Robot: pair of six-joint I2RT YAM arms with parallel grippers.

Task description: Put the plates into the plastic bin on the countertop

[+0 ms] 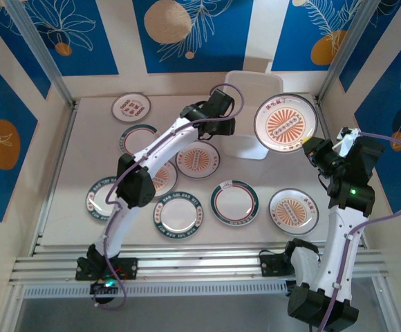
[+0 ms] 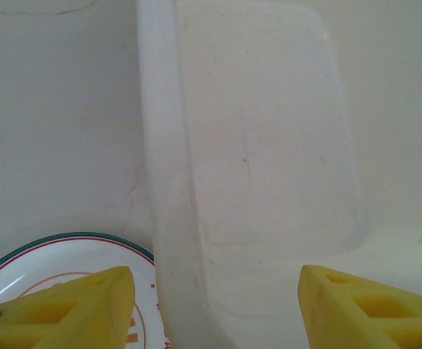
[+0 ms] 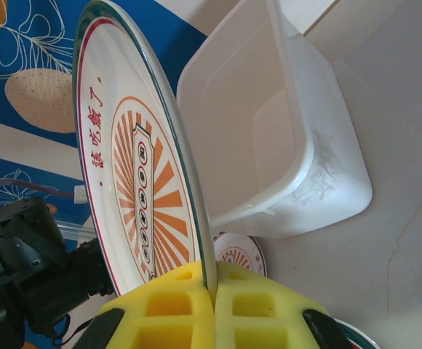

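Note:
My right gripper (image 3: pixel 215 291) is shut on the rim of a white plate with an orange sunburst (image 3: pixel 131 167), held on edge in the air beside the plastic bin (image 3: pixel 269 131). From above, that plate (image 1: pixel 285 123) hangs at the right side of the bin (image 1: pixel 252 83), with the right gripper (image 1: pixel 310 146) below it. My left gripper (image 2: pixel 218 305) is open, its yellow fingers (image 2: pixel 73 309) spread to either side of the bin's left wall (image 2: pixel 160 182). Nothing lies on the part of the bin's floor that I can see. Several plates lie flat on the countertop (image 1: pixel 83 159), among them a plate (image 1: pixel 198 159) next to the bin.
Other plates lie at the back left (image 1: pixel 131 107), the front centre (image 1: pixel 234 203) and the front right (image 1: pixel 293 211). A plate's rim (image 2: pixel 65 254) lies just left of the bin under my left fingers. Cream walls and aluminium rails (image 1: pixel 187 266) border the countertop.

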